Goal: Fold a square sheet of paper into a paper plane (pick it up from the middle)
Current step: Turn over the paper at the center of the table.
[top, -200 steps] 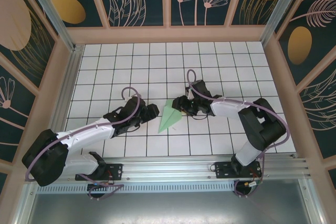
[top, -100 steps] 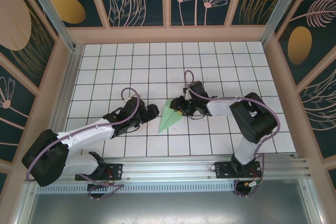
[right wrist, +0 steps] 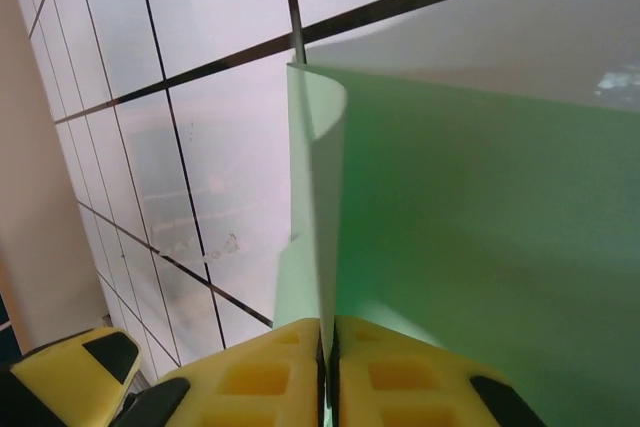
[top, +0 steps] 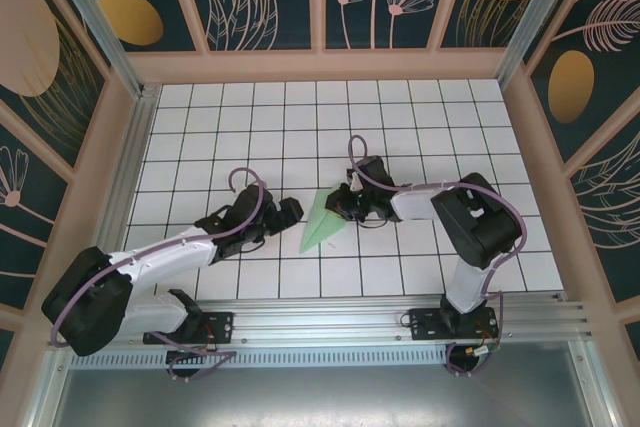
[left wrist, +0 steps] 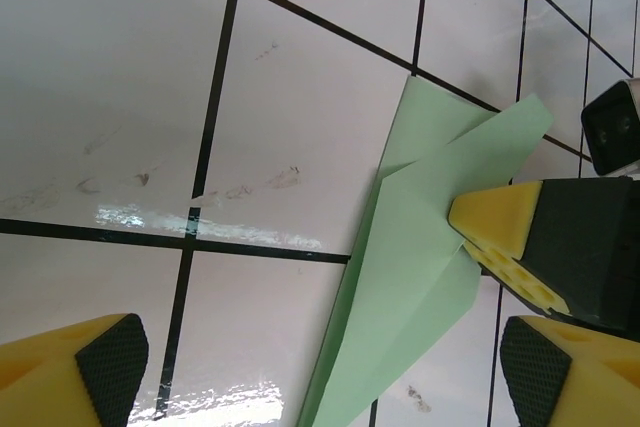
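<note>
The paper plane, light, limp and easily creased, lies on the bench just beside the left end effector, which stands spread apart, with the right end effector clamped on its upstanding fold, judged the soundest hold.

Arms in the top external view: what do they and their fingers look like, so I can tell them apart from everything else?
The left arm and the right arm both have white links with bulky black joints, and a thin lilac cable loops along each. The fingers are bright yellow moulded wedges with dark grey pads and recessed pockets.
</note>
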`<action>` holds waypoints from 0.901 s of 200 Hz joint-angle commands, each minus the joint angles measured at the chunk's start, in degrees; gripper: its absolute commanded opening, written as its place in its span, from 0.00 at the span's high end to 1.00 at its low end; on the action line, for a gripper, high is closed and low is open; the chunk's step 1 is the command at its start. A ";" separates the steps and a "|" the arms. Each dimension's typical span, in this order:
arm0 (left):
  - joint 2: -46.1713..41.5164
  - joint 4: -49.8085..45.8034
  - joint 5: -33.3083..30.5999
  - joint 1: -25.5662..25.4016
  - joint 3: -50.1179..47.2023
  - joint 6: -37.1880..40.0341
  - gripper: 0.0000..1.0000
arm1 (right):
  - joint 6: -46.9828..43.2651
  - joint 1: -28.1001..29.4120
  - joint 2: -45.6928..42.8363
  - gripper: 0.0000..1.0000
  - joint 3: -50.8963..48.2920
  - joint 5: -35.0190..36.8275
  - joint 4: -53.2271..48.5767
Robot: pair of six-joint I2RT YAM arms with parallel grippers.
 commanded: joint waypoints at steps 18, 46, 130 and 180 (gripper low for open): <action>-0.42 3.21 5.92 4.57 -1.23 1.57 0.05 | -7.95 0.30 -5.29 0.94 4.69 6.58 -13.79; 0.19 2.91 8.96 9.34 0.28 4.92 0.04 | -17.11 -0.04 -10.51 0.95 11.58 17.53 -31.15; 4.54 2.44 11.54 22.01 7.76 12.10 0.02 | -26.63 1.25 -8.97 0.96 33.06 57.64 -67.13; 5.73 0.18 12.77 28.46 14.15 14.76 0.02 | -19.44 7.23 7.16 0.95 40.46 78.20 -78.25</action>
